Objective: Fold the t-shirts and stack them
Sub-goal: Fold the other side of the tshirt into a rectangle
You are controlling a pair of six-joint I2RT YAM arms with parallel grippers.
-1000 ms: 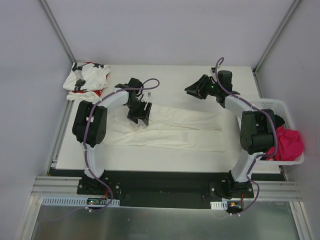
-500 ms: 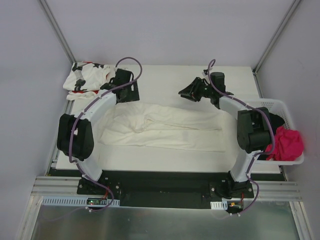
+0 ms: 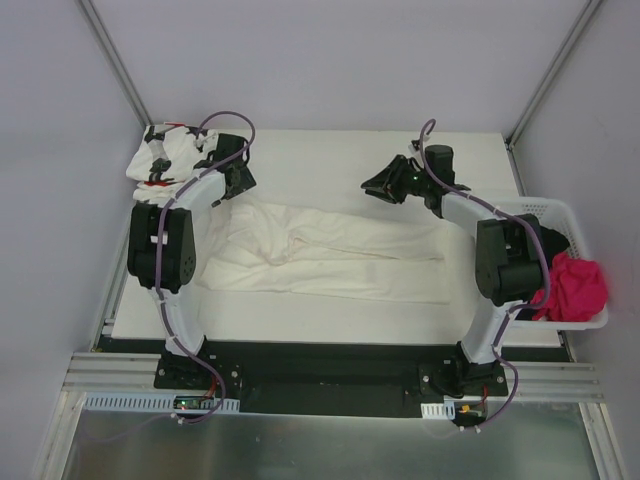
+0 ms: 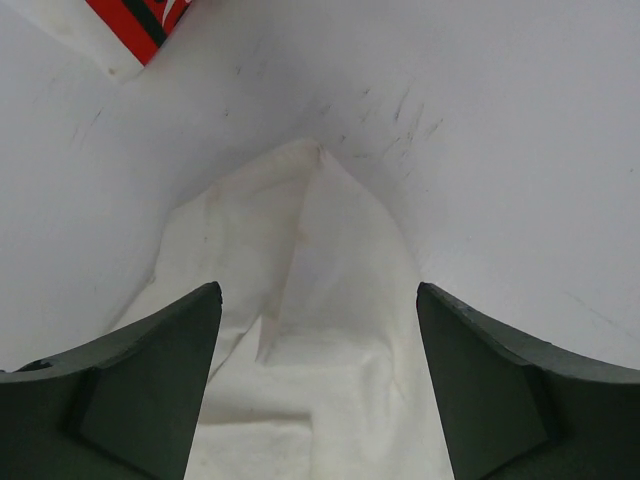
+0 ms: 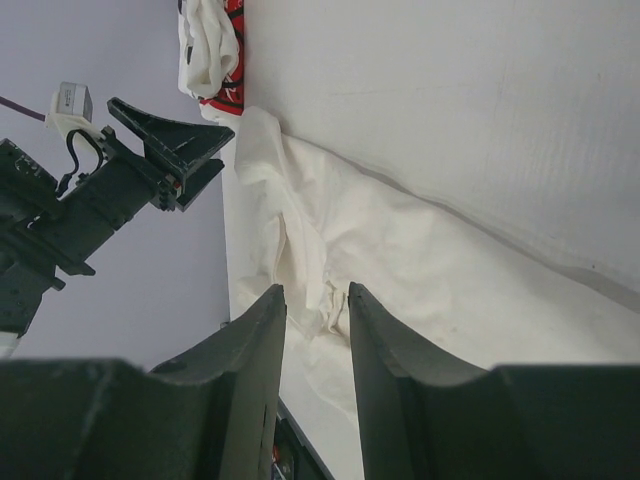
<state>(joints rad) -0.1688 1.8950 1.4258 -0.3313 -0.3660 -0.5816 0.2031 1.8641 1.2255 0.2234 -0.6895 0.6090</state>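
Left gripper (image 4: 318, 292) moved from middle of big plain cream-white cloth t-shirt (image 4: 345, 260) to its far corner, let go. Fingers (image 4: 150, 390) wide apart, nothing between. Under them: shirt's pointed corner, flat on white table (image 4: 500, 130). Past tips: white cloth t-shirt with black stars and red marks (image 3: 170, 155). Right gripper (image 5: 313, 290): fingers slightly apart, empty, cream shirt past tips.

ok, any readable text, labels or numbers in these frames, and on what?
No text can be read.
red patch on the star-print t-shirt: black marks, cropped, unreadable.
white tag on the left arm's cable: too small to read.
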